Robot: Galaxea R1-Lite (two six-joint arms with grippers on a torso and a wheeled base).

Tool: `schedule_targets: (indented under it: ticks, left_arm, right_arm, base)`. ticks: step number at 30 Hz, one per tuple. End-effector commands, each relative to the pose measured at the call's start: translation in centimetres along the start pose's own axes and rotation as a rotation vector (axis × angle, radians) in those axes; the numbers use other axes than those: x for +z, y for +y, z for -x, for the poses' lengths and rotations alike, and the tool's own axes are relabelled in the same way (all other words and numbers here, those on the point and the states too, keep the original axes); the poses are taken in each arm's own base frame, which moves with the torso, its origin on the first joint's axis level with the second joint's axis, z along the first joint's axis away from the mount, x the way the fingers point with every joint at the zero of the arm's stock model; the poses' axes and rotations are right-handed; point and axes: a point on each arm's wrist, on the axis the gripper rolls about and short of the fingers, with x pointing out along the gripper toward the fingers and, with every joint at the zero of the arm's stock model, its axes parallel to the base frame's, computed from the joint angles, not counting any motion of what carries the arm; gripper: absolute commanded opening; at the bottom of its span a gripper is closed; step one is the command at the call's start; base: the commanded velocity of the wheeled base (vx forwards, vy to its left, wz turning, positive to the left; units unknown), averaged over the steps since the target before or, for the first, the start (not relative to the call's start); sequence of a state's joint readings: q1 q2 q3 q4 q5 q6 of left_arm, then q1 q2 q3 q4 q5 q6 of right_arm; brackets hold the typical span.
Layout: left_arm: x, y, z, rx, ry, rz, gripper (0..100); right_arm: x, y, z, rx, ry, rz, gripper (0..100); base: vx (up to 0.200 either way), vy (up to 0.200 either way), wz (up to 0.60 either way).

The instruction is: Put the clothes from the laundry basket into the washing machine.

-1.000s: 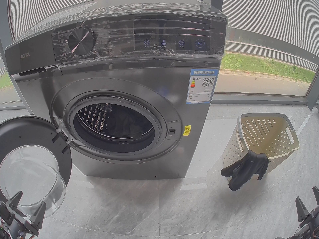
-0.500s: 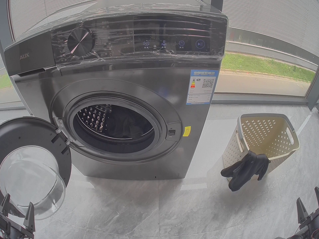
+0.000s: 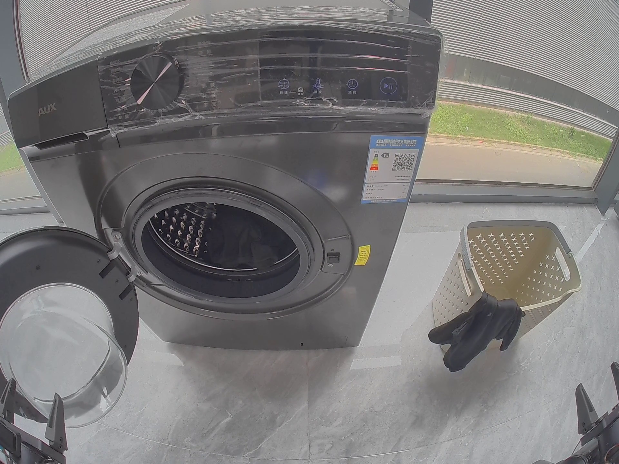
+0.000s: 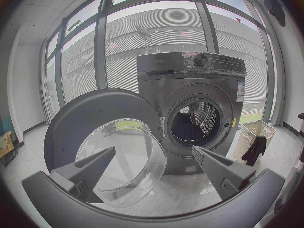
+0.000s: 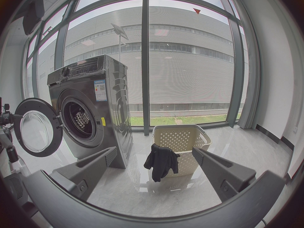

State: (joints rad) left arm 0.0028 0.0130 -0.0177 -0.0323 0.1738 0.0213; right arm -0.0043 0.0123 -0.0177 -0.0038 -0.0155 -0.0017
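- The left gripper (image 3: 32, 414) sits low at the robot's left side, its two dark, tapered fingers (image 3: 57, 415) pointing forward and up.
- In the left wrist view, the left gripper (image 4: 152, 151) has its jaws spread wide, the tips well apart.
- The right gripper (image 3: 599, 397) sits low at the robot's right side, likewise pointing forward and up.
- In the right wrist view, the right gripper (image 5: 153, 152) is spread just as wide, with its ribbed pads (image 5: 110, 155) facing inward.

Washing machine (image 3: 258, 156): pale lettered logo (image 3: 46, 109) on drawer panel (image 3: 61, 107), top left. Blue-and-white label (image 3: 391, 167) on front, upper right, with coloured rating bars, QR code, small print illegible. Yellow sticker (image 3: 363, 254) right of door opening (image 3: 222, 243), illegible. Lit round icons (image 3: 335, 85) on control panel (image 3: 225, 78), captions too small.
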Motion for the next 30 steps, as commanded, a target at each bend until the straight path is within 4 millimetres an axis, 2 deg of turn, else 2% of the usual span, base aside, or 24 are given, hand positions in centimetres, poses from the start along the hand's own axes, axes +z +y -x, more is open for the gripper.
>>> schedule_targets:
  ticks: [1,4,5,9,12,22,30]
  left_arm:
    - [-0.24,-0.23,0.05,-0.106,-0.01,-0.058,100]
    - [-0.19,-0.37,0.11,-0.175,-0.004,-0.022,100]
    - [-0.14,-0.39,0.15,-0.183,0.01,0.053,100]
    - [-0.07,-0.36,0.16,-0.176,0.015,0.12,100]
    - [-0.54,-0.22,-0.02,-0.088,0.011,0.069,100]
    - [-0.79,-0.38,-0.01,-0.159,0.036,0.053,100]
    - [-0.79,-0.38,-0.01,-0.159,0.037,0.055,100]
  right_arm:
    - [-0.51,0.0,-0.03,0.0,0.005,0.0,100]
    - [-0.51,0.0,-0.03,0.0,0.005,0.0,100]
    - [-0.51,0.0,-0.03,0.0,0.005,0.0,100]
    - [-0.51,0.0,-0.03,0.0,0.005,0.0,100]
    - [-0.51,0.0,-0.03,0.001,0.005,0.0,100]
    - [-0.51,0.0,-0.03,0.0,0.005,0.0,100]
    - [-0.51,0.0,-0.03,0.0,0.005,0.0,100]
  base:
    - [0.0,0.0,0.0]
    - [0.0,0.0,0.0]
    - [0.0,0.0,0.0]
    - [0.0,0.0,0.0]
    - [0.0,0.0,0.0]
    - [0.0,0.0,0.0]
    - [0.0,-0.2,0.0]
